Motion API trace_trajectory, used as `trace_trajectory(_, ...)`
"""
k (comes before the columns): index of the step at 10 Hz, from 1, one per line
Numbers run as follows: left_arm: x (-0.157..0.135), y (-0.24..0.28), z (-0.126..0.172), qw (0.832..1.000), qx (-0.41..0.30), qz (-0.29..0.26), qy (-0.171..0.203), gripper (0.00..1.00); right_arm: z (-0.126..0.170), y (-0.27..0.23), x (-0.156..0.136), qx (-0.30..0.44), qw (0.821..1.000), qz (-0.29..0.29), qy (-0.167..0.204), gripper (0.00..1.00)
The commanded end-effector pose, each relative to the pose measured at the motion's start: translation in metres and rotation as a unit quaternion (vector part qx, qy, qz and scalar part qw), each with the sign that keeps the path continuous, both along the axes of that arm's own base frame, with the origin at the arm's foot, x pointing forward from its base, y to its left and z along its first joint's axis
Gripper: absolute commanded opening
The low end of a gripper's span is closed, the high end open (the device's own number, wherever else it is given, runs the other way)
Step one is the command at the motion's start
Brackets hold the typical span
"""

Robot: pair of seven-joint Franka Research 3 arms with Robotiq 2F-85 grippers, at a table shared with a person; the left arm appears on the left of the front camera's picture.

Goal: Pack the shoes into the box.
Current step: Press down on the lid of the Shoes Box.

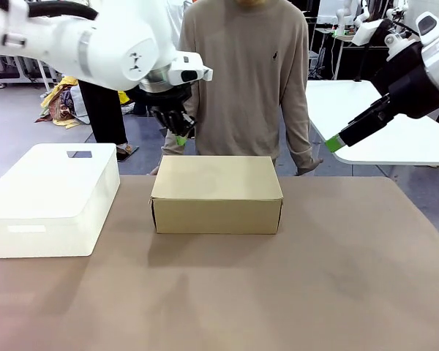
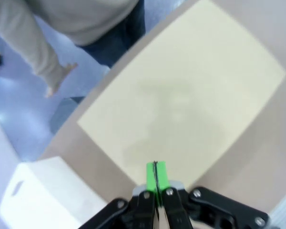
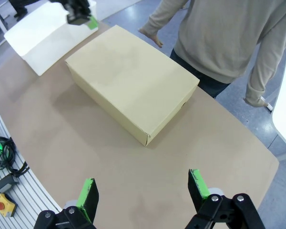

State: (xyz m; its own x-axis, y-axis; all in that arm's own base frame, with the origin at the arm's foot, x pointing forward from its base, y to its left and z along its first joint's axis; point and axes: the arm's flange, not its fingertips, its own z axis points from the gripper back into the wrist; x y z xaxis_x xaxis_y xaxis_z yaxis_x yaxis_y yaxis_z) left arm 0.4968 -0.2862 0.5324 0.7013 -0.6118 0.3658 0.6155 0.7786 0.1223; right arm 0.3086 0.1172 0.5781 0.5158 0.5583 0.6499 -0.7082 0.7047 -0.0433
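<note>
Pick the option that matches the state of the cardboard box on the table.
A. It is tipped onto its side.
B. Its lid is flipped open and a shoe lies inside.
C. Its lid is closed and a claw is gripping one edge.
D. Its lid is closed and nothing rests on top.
D: the box sits flat with its lid down and its top bare, while the left claw hovers above its far edge, clear of it.
</note>
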Motion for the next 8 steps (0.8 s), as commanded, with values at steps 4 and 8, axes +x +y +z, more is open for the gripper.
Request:
trace_trajectory(4,-0.083,0.055,0.008,0.996,-0.035,-0.075,-0.025,0.76,-0.002,0.001,0.001,0.004,1.0,-0.013,-0.003,1.0)
trace_trajectory(8,-0.093,0.048,0.018,0.994,-0.04,-0.083,-0.061,1.0,-0.002,0.001,0.001,0.004,1.0,-0.013,-0.003,1.0)
